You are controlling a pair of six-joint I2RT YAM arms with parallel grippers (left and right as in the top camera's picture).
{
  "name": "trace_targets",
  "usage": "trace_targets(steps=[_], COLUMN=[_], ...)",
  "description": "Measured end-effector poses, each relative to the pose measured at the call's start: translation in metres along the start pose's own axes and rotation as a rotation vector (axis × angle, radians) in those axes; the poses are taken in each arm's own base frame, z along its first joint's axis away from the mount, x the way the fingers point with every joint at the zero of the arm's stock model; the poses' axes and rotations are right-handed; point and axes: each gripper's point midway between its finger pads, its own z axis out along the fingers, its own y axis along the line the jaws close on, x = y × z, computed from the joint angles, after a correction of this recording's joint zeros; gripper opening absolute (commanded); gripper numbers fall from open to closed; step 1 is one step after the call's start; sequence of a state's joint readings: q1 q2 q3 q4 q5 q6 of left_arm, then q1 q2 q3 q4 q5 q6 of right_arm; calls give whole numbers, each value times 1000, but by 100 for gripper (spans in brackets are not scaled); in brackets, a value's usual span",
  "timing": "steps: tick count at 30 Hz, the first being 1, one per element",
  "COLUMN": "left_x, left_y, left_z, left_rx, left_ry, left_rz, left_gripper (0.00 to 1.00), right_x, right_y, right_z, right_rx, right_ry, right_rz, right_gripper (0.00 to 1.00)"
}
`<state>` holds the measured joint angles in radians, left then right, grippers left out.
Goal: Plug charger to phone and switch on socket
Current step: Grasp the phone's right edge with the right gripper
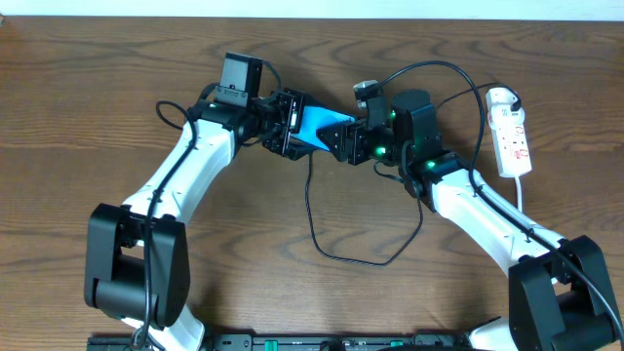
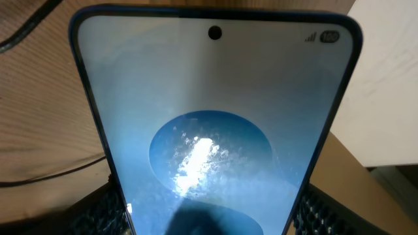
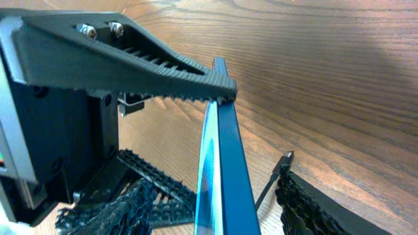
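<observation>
The phone, with its bright blue screen, is held off the table at centre back by my left gripper, which is shut on its side edges. In the left wrist view the phone's screen fills the frame between my fingers. My right gripper is open and straddles the phone's other end, seen edge-on in the right wrist view, with gaps on both sides. The charger cable loops over the table. Its plug tip is beside my right finger. The white socket strip lies at the far right.
The black cable arcs from behind my right gripper over to the socket strip's top end. The strip's white cord runs down past my right arm. The left gripper's upper finger crosses the top of the right wrist view.
</observation>
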<state>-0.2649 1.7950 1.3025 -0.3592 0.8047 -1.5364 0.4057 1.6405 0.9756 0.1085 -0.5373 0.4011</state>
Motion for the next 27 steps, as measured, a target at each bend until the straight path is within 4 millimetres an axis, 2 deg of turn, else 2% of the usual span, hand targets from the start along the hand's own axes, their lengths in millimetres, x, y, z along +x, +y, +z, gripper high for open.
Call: trace_targets(steps=[7, 14, 21, 26, 27], left_x=[-1, -2, -2, -3, -3], left_y=[1, 1, 0, 0, 0], left_z=[1, 1, 1, 1, 1], left_rx=[-3, -2, -2, -2, -2], left_ry=[-11, -20, -20, -23, -23], left_rz=[2, 2, 6, 11, 11], left_gripper=[60, 60, 60, 60, 60], right_x=[7, 6, 5, 4, 4], right_y=[-8, -11, -12, -9, -8], right_z=[8, 9, 9, 10, 10], right_rx=[14, 27, 34, 20, 17], right_ry=[15, 9, 1, 0, 0], right_rz=[18, 29, 95, 129, 134], right_gripper=[48, 34, 13, 8, 4])
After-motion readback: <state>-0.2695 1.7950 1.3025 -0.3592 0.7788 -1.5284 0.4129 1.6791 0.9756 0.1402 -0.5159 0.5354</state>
